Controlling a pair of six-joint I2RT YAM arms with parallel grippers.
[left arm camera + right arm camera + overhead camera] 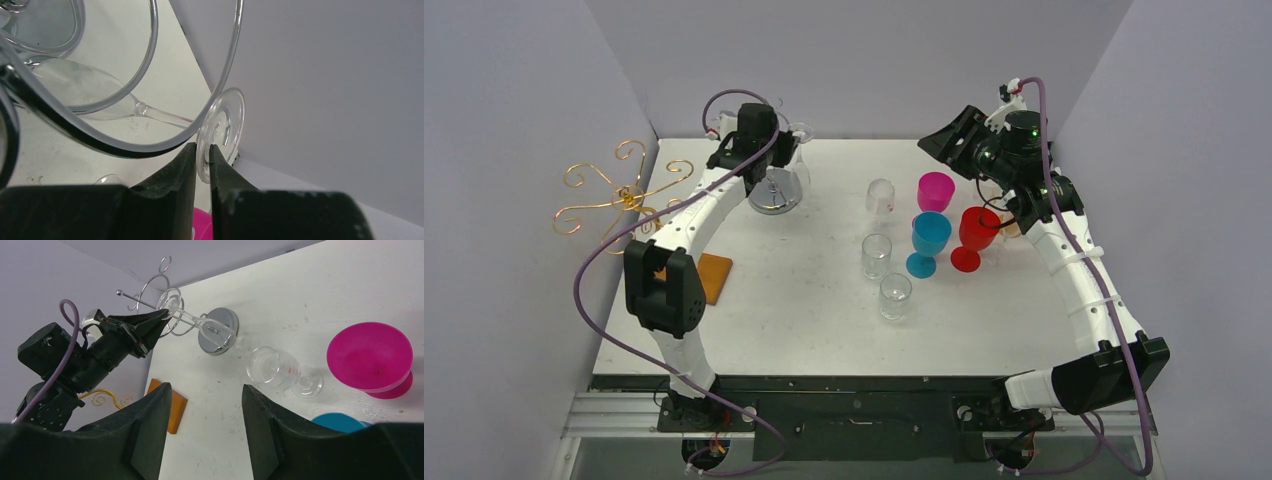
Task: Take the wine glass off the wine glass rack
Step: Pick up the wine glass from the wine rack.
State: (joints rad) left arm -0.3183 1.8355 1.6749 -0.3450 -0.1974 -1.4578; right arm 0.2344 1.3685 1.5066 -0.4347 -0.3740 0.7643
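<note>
A clear wine glass (225, 125) hangs tilted in the silver wire rack (150, 75), whose round chrome base (776, 190) stands at the table's back left. My left gripper (202, 150) is shut on the rim of the glass's round foot. The stem runs from the foot down to the bowl, which hangs below the wire ring. The right wrist view shows the same grip, with the left gripper (162, 315) at the foot (170, 300) above the rack base (218, 331). My right gripper (206, 390) is open and empty, held above the table's back right (944, 145).
In the table's middle right stand a clear glass (881, 196), a magenta cup (935, 190), a blue goblet (929, 240), a red goblet (975, 235) and two small clear glasses (876, 255). An orange block (714, 277) lies at the left. A gold wire rack (619, 195) sits past the left edge.
</note>
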